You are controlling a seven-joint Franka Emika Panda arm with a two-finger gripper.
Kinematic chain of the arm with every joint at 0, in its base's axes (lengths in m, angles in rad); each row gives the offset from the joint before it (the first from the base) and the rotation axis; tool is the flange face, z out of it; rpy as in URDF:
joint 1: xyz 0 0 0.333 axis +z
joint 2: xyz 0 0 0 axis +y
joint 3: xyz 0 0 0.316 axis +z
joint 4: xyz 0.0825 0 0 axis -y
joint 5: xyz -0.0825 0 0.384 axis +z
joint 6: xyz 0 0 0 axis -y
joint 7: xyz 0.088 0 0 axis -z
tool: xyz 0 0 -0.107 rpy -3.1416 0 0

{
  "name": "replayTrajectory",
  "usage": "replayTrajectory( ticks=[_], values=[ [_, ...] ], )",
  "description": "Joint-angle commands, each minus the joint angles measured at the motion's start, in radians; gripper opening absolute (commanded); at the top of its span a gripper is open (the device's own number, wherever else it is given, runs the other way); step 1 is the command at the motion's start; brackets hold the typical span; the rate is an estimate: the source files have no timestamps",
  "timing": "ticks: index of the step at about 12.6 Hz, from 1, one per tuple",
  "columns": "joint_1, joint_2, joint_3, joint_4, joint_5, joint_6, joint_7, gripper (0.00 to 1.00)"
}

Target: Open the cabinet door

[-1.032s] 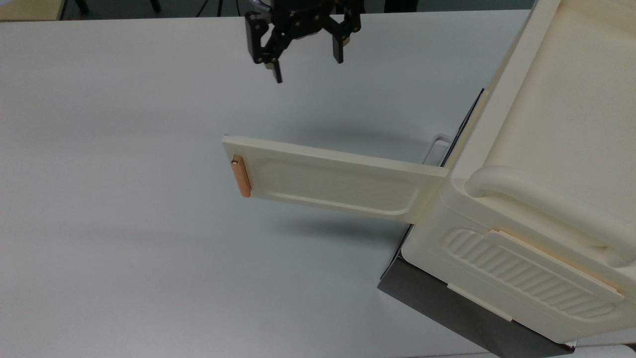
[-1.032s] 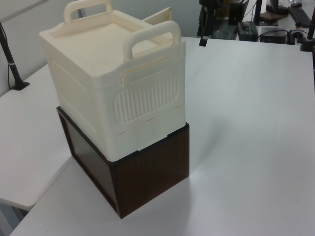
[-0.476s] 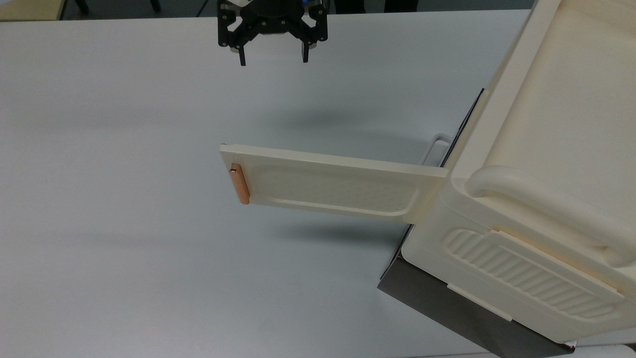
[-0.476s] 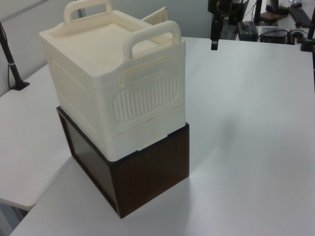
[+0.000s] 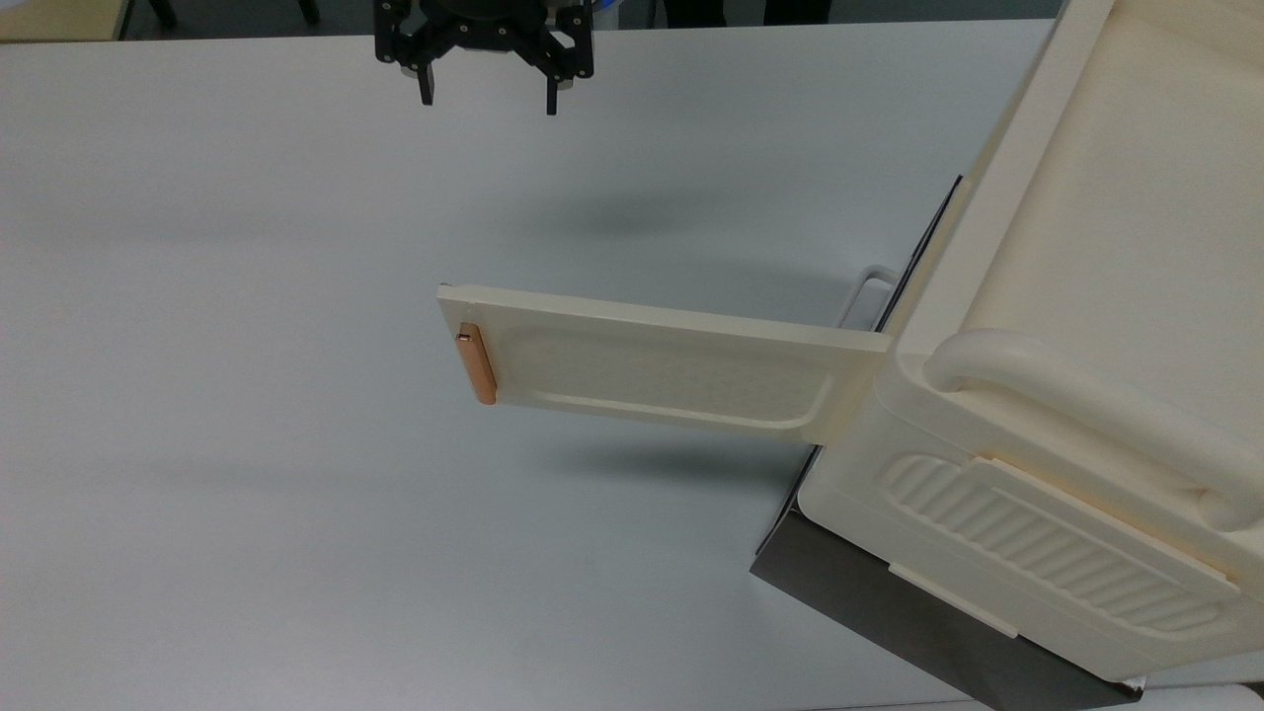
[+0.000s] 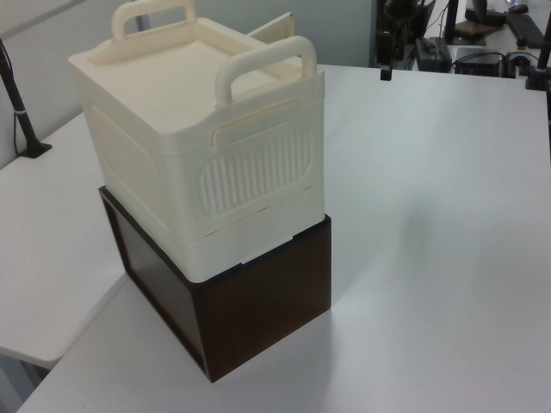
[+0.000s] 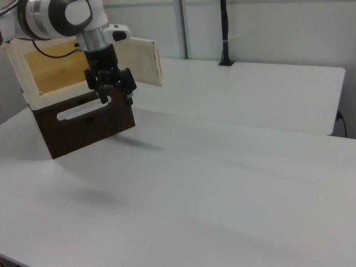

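The cabinet door [image 5: 662,370] stands swung wide out from the cabinet [image 5: 1066,395], its copper handle [image 5: 477,363] at the free end, toward the top view's left. By the look of it, the opening is done. The hand [image 5: 486,94] hangs above the surface [image 5: 247,444] near the top view's upper edge, well apart from the door, with its fingers spread and nothing between them.

The main risk from here is a return sweep. If the arm travels back toward the cabinet at door height, it could knock the free end and swing the door partly shut, or jar the cabinet on the dark brown box [image 6: 258,318] it sits on. The door probably turns freely on its hinge, so a light bump could be enough.

The right view shows a white loop handle [image 7: 84,110] on the front of the brown box, just behind the hand from that angle. Nothing else lies on the surface between the hand and the door.
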Motion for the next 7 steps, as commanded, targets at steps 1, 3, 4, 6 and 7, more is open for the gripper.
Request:
replayTrajectory(
  ticks=[1,3,4,6,7],
  values=[
    [-0.018,-0.049,-0.001,-0.049,0.011,-0.003,0.015,1.0],
    [-0.016,-0.049,-0.001,-0.048,0.011,-0.011,0.018,1.0],
    [-0.015,-0.048,-0.001,-0.048,0.013,-0.013,0.021,1.0],
    [-0.012,-0.043,-0.001,-0.046,0.013,-0.011,0.025,1.0],
    [-0.012,-0.041,-0.001,-0.046,0.013,-0.011,0.025,1.0]
  ],
)
